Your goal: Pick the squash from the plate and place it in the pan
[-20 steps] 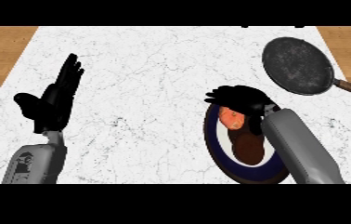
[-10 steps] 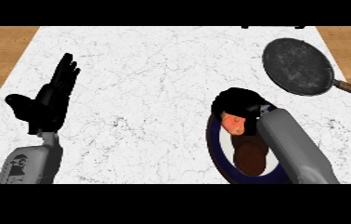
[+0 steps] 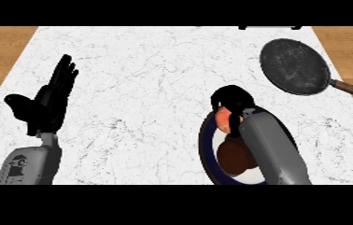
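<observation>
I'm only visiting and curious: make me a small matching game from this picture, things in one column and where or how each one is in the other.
Things:
1. pan
2. squash
3. left hand
4. plate

Descriptions:
A. open, fingers up, at the view's left
B. orange, under the curled right hand
C. dark and round, at the far right of the counter
D. dark-rimmed, partly beneath the right forearm

Pairs: 1-C, 2-B, 3-A, 4-D

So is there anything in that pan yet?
No, the pan at the far right holds nothing; the orange squash is over the plate, under the right hand.
</observation>
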